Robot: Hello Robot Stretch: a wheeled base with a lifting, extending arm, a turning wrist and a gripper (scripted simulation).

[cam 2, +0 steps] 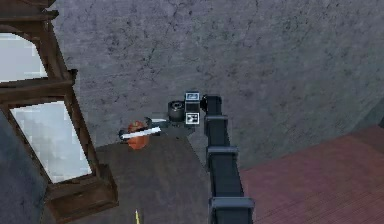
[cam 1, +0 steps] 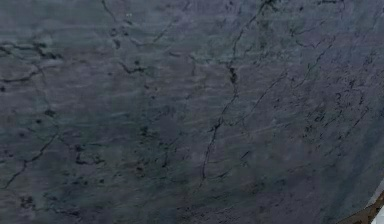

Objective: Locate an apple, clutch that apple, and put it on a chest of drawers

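A round orange-red thing, apple-like in shape [cam 2: 136, 141], sits at the far end of my gripper [cam 2: 132, 133] in the arm side view. The gripper's thin pale fingers [cam 2: 150, 129] lie across its top. Just below it is the far edge of a dark brown wooden top [cam 2: 160, 185], and I cannot tell whether the round thing rests on that top or hangs clear, so I cannot tell whether the gripper holds it. The dark arm [cam 2: 222, 170] rises from the bottom edge, with its white marked squares [cam 2: 193, 110] at the end.
A tall wooden frame with pale glass panes [cam 2: 45, 120] leans at the arm side view's left, next to the brown top. Grey mottled wall [cam 2: 270, 70] stands behind. Red-brown floor [cam 2: 320, 180] lies at the right. The forward view faces a dark veined stone surface [cam 1: 190, 110] close ahead.
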